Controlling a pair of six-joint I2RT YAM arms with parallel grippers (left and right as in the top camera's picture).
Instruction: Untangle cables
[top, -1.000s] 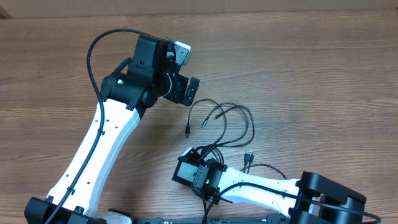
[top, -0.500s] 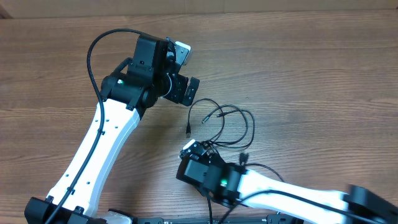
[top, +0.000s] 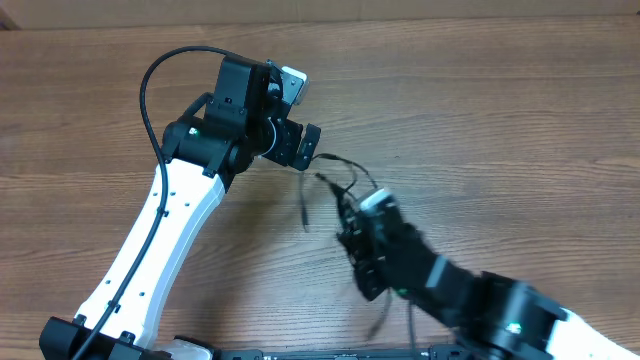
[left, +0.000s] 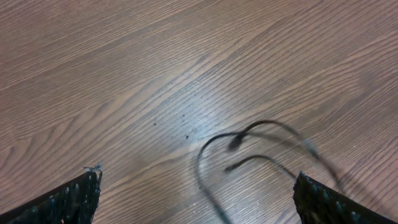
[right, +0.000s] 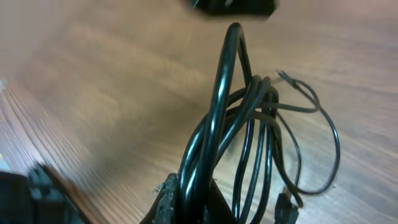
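Thin black cables (right: 225, 106) rise as a bunched loop out of my right gripper (right: 194, 200), which is shut on them. More strands (right: 311, 124) and a small plug (right: 285, 205) trail to the right over the wood. In the overhead view the right gripper (top: 350, 215) is motion-blurred at the table's middle, and the cables (top: 338, 165) stretch up-left from it. My left gripper (top: 303, 147) hangs just left of their far end. It is open (left: 196, 182), with a blurred cable loop (left: 249, 132) in the air beyond its fingertips and nothing between them.
The wooden table (top: 520, 110) runs wide to the right and back. The white left arm (top: 160, 230) crosses the left side with its thick black wire (top: 150, 80) looping above it. The right arm (top: 480, 300) fills the lower right.
My right gripper has closed on the cable bunch and swung up and right, lifting and pulling the cables toward the left gripper. The left arm has not moved.
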